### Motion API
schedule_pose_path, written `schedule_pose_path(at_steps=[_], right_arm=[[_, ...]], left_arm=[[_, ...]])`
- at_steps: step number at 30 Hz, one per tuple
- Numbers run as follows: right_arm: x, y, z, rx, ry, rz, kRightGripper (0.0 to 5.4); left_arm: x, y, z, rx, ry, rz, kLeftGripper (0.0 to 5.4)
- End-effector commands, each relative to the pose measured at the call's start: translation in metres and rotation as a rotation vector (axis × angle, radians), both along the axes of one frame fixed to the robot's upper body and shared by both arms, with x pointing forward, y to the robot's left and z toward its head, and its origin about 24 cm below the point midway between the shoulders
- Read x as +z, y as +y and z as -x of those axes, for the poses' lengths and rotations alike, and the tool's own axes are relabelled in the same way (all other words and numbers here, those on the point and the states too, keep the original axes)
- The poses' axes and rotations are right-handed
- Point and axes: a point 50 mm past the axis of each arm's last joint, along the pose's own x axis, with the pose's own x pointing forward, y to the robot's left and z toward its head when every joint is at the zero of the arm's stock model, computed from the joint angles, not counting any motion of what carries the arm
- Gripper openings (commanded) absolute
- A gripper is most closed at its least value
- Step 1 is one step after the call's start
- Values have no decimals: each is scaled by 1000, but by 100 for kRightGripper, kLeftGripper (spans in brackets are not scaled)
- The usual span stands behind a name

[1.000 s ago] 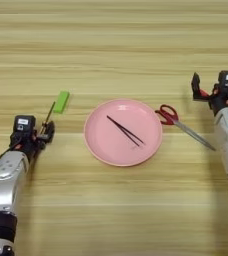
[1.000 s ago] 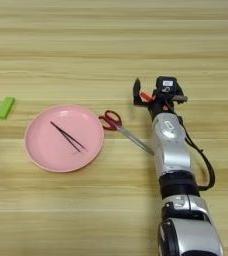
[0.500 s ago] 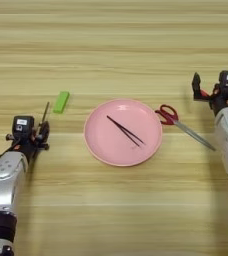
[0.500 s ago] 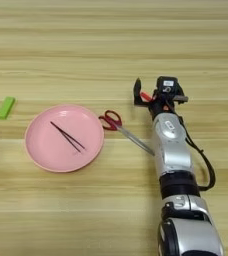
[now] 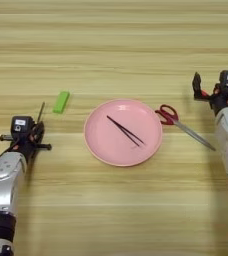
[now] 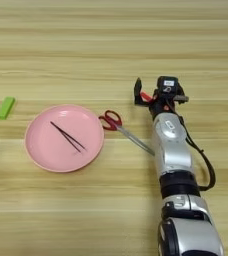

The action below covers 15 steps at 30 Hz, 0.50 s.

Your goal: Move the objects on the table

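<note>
Thin black tweezers (image 5: 126, 131) lie slanted inside the round pink plate (image 5: 97, 150) at the middle of the table (image 5: 114, 45). Scissors (image 5: 183, 125) with red handles lie just right of the plate, blades pointing right and toward me. A small green piece (image 5: 61, 101) lies flat to the left of the plate. My left gripper (image 5: 36, 125) stands shut, below and left of the green piece and apart from it. At the right edge my right gripper (image 6: 148, 94) stands open and empty, above the scissors' blades.
My right arm (image 6: 173, 160) runs down the right side of the table in the right eye view. My left arm (image 5: 3, 185) fills the lower left corner.
My left gripper has closed near the green piece, which stays where it lay. The right arm, plate, tweezers and scissors have not moved.
</note>
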Motion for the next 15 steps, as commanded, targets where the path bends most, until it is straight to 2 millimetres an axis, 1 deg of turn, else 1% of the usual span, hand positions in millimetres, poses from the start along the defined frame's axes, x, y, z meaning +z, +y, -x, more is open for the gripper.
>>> schedule_pose_path(at_steps=[1,6,15], right_arm=[[5,2,-3,-1,-11,-14,540],[5,2,-3,-1,-11,-14,540],[4,3,-4,-1,-7,-13,540]], left_arm=[[-14,5,12,24,71,6,85],[-3,4,11,16,17,19,85],[30,-13,11,-48,-102,5,85]])
